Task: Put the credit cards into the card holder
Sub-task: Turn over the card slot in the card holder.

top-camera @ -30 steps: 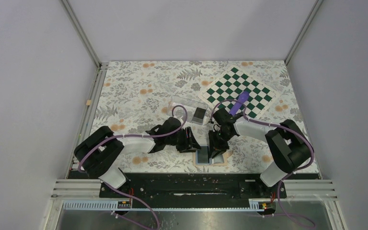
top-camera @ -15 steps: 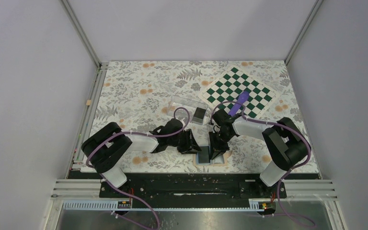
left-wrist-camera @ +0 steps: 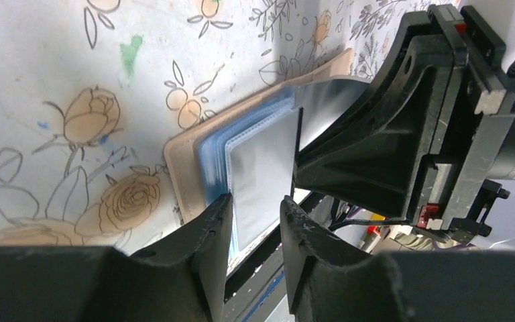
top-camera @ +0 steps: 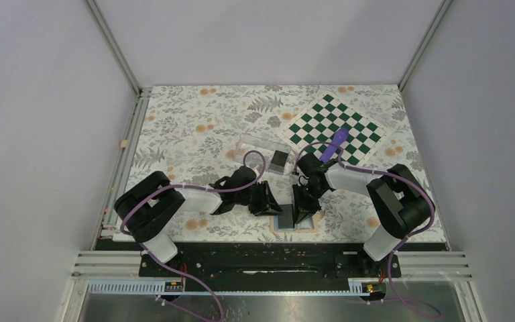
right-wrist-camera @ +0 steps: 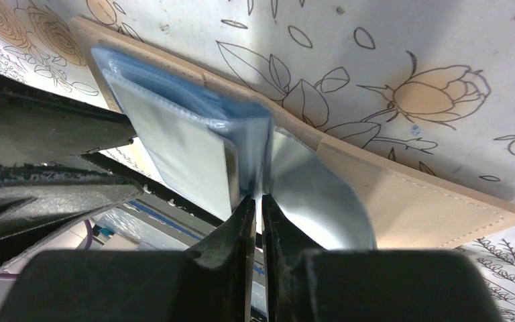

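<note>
Your left arm [top-camera: 194, 199] has swung its elbow inward since a second ago, and both claws have narrowed. The right claw [right-wrist-camera: 256, 200] is pressed nearly together, pinching a raised blue-grey sleeve [right-wrist-camera: 249, 137] of the card holder [right-wrist-camera: 409, 194] — which lies open on the floral table [top-camera: 194, 127] at the near edge. The left claw [left-wrist-camera: 255, 215] stands slightly spread — the sleeves' edge shows in its gap.
</note>
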### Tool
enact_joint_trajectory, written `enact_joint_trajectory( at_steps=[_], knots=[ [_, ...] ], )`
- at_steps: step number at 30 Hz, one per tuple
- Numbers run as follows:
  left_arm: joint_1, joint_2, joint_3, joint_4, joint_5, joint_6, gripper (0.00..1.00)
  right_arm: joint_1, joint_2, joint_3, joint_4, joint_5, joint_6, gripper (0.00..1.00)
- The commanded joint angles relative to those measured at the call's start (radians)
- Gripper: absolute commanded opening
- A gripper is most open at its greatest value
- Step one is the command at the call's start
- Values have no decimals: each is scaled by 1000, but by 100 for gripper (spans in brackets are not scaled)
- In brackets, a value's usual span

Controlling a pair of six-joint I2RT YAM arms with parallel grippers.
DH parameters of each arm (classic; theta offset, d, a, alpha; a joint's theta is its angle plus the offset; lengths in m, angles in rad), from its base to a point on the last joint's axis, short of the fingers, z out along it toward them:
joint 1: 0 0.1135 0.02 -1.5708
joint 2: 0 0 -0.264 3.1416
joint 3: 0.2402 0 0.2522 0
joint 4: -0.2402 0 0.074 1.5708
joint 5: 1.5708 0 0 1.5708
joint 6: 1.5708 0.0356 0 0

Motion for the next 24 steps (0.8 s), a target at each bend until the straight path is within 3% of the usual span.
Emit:
enact_joint_trajectory(
  at_steps=[1, 5, 15, 24],
  knots=[
    [-16, -77, 38, -99, -39, 48, 34, 6, 20, 1, 6, 10, -13, 14],
    [-21, -64, 65, -180, -72, 67, 36, 6, 22, 2, 6, 8, -15, 14],
    [-58, 32, 108, -147, -35, 59, 33, 6, 30, 3, 8, 0, -15, 13],
    [-59, -57, 107, -121, -34, 47, 26, 7, 31, 5, 6, -8, -15, 13]
  ],
)
